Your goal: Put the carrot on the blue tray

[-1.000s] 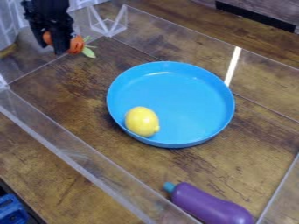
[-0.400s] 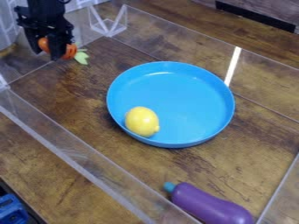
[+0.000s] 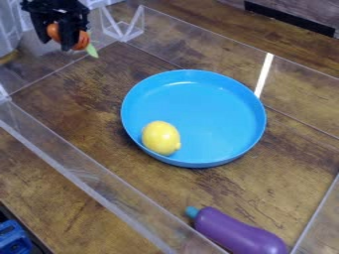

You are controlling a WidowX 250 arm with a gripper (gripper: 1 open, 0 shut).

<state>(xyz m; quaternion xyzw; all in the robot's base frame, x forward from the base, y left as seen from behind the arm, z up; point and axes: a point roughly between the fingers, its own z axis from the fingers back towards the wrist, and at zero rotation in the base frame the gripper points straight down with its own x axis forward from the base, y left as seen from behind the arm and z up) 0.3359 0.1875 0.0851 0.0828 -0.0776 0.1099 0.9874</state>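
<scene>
Your gripper point(image 3: 61, 33) sits at the top-left corner of the view, its dark fingers point(image 3: 51, 20) pinched onto the carrot point(image 3: 75, 40). The carrot is between them, clear of the wooden table point(image 3: 79, 109), with its orange body mostly hidden by the fingers. Its long axis runs roughly left to right, and the green leafy top sticks out on the right side, tipped slightly down. The blue tray point(image 3: 219, 129) lies well apart, toward the middle, with a lemon point(image 3: 161, 137) resting inside near its left rim. A purple eggplant point(image 3: 239, 234) lies near the bottom edge.
</scene>
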